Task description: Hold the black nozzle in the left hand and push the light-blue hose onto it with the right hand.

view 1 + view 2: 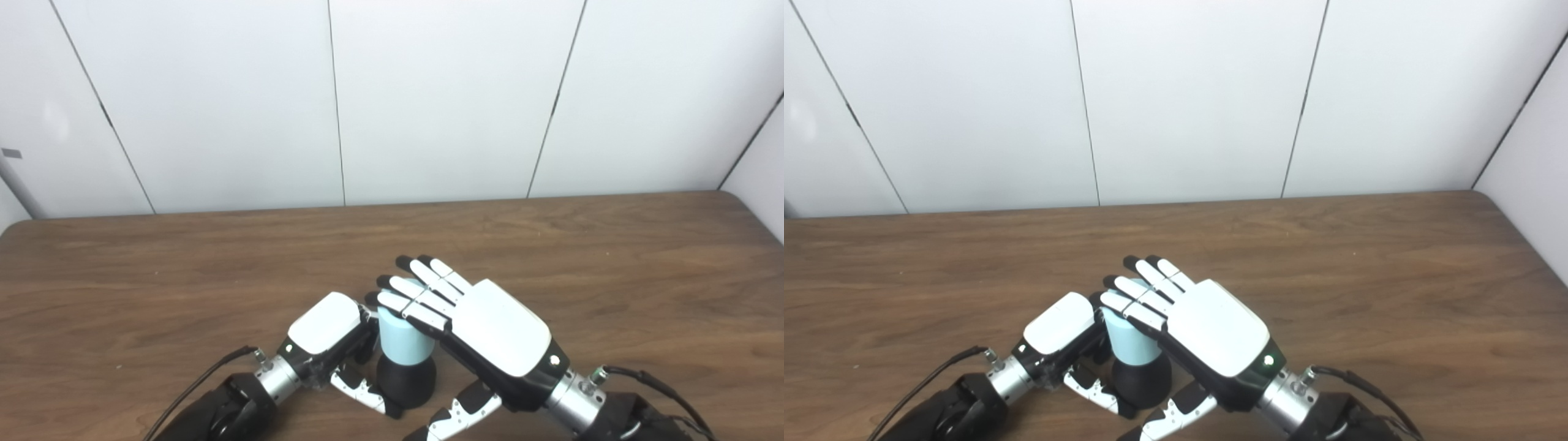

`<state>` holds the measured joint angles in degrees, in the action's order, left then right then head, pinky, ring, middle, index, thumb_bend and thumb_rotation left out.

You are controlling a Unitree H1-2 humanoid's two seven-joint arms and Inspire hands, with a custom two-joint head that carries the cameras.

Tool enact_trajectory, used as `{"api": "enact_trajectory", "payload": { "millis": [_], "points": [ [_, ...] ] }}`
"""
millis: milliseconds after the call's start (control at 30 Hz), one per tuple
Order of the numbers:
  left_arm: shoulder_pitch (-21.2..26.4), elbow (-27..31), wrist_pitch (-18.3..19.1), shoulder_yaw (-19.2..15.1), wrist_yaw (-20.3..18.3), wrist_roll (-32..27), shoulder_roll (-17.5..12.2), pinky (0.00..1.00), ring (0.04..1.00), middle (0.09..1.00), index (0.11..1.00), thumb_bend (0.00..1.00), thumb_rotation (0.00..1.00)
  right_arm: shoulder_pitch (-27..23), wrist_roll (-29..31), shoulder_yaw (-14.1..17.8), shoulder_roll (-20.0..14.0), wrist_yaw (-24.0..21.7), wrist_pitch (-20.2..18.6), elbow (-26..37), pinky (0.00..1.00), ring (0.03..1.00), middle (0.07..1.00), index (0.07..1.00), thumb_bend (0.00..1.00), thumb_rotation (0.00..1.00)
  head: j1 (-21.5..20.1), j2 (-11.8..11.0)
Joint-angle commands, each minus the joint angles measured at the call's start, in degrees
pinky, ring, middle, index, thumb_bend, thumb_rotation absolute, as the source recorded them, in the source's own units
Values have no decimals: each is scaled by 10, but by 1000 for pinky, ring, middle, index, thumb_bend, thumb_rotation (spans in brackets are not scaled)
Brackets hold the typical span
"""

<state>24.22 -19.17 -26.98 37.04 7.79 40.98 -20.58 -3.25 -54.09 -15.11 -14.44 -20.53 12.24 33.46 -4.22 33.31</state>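
Observation:
A light-blue hose (403, 344) stands upright on a black nozzle (409, 384) near the table's front edge, and the two look joined. My left hand (324, 323) comes in from the left, its fingers curled round the nozzle and the hose's lower part, its thumb (367, 395) against the front of the nozzle's base. My right hand (497, 332) lies flat and open, palm down, with its straight fingers (416, 294) over the hose's top. I cannot tell whether they press on it. The right thumb (456, 411) hangs free beside the nozzle.
The brown wooden table (612, 275) stretches back to a white panelled wall (429, 92). Black cables (202, 380) trail from both wrists at the front edge. No other objects are in view.

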Motion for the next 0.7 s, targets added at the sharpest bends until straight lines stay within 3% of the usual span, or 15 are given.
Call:
{"api": "enact_trajectory", "payload": {
  "millis": [0, 200, 667],
  "points": [
    [-47, -21, 1, 19, -21, 5, 10, 146, 202, 454, 482, 523, 0, 9, -20, -10, -13, -12, 9, -25, 907, 1000, 913, 870, 948, 874, -1, 1],
    [-46, -20, 1, 21, -19, 3, 9, 161, 223, 392, 498, 516, 0, 11, -28, -14, -16, -9, 0, -32, 936, 1000, 932, 894, 946, 892, -1, 1],
    [-49, -15, 1, 16, -23, 9, 7, 171, 232, 394, 501, 515, 0, 19, -37, -16, -20, -36, -30, -30, 919, 1000, 963, 924, 957, 895, -3, 4]
  ]
}}
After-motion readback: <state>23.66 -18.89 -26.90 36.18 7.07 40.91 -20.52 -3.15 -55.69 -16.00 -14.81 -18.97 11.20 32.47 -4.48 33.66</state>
